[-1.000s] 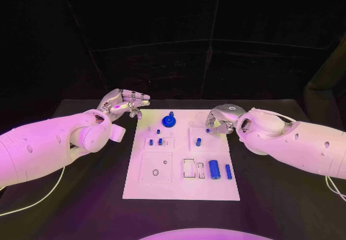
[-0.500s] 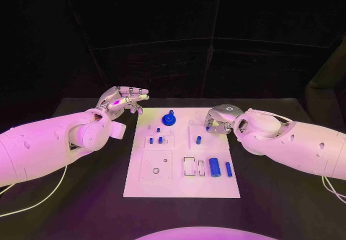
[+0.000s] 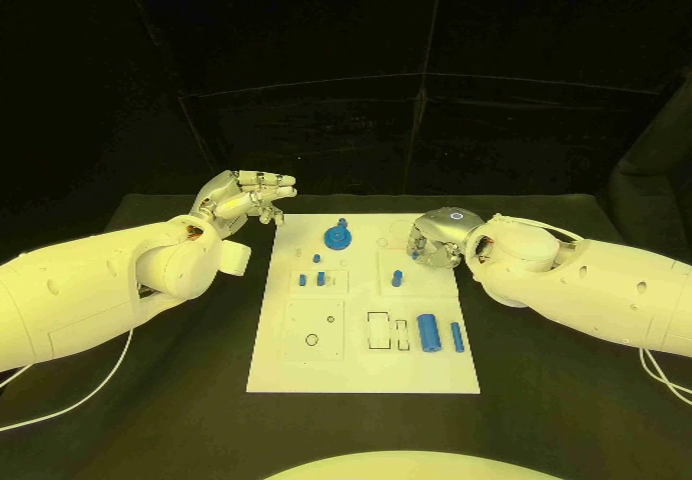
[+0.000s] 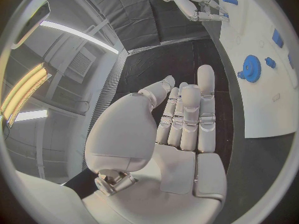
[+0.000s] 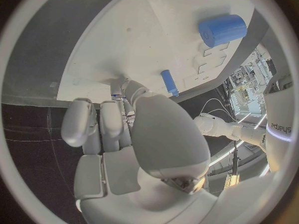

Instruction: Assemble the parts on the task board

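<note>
In the head view, our right hand (image 3: 437,238) hovered at the task board (image 3: 364,372) far right edge, fingers curled, holding a small blue peg. In its wrist view, our left hand (image 4: 181,129) lay flat, fingers together, empty. We judged slow, aligned placement wise.

Fingertips of the right hand (image 3: 437,240) are curled out of sight over the task board (image 3: 361,375), but a small held blue peg can be made out. Tiny pegs near the blue gear (image 3: 336,238) are blue and plainly visible.
</note>
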`<state>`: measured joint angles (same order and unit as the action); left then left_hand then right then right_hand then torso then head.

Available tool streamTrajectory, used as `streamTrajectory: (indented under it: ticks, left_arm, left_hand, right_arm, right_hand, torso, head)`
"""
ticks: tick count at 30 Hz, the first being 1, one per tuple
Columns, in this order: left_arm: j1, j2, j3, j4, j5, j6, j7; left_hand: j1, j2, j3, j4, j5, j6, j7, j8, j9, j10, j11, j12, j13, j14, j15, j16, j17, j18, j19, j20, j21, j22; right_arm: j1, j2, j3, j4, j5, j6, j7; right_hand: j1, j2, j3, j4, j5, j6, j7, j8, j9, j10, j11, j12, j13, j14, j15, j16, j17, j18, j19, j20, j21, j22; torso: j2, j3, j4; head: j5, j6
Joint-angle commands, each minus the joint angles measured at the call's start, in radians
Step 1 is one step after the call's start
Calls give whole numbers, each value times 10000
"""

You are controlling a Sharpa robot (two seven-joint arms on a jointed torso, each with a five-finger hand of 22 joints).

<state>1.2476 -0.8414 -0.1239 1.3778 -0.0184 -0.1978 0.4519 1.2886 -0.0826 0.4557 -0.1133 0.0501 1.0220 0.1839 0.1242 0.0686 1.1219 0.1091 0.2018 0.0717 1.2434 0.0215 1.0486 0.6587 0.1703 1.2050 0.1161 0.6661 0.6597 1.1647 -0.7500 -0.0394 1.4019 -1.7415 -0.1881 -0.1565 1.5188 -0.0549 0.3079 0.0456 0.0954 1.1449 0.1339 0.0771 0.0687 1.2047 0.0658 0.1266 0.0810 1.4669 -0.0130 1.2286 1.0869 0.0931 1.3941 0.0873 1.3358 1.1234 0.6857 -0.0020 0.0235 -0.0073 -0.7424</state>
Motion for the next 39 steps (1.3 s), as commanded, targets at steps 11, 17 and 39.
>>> streamTrajectory:
  ticks: [11,17,39]
  left_arm:
    - [11,-4,8,-85,63,121,72]
    - [12,-18,8,-133,63,121,37]
    - [15,-3,8,-223,64,156,-52]
  left_hand:
    - [155,-21,-51,-54,-11,-111,17,-9,-5,-106,-6,56,13,-98,-19,-89,-71,121,-97,2,-58,-28]
    - [167,-21,-58,-64,-11,-125,24,-8,-5,-122,0,61,13,-117,-17,-105,-105,120,-99,3,-65,-33]
    - [207,-15,-76,-94,-10,-166,41,-5,-6,-174,17,76,12,-186,-7,-169,-234,119,-109,8,-88,-48]
  right_arm:
    - [-42,-49,-38,-23,592,-446,15]
    - [-35,-302,-32,317,1094,-856,12]
    - [229,-1068,207,2252,2317,-1407,74]
  right_hand:
    - [-524,-236,1046,-340,-24,128,14,-89,11,174,5,-196,-119,270,-53,98,-27,-74,55,10,74,65]
    - [-724,-324,1233,-386,-26,139,19,-88,14,197,12,-226,-124,279,-47,137,-11,-78,66,13,95,96]
    - [-900,-382,1346,-390,-59,151,11,-85,16,215,8,-248,-125,287,-48,181,18,-82,80,12,119,134]
  torso:
    - [-9,-6,-1]
    - [-16,-14,-7]
    - [-7,-11,15]
  head:
    - [10,5]
    - [-3,39]
    - [24,41]
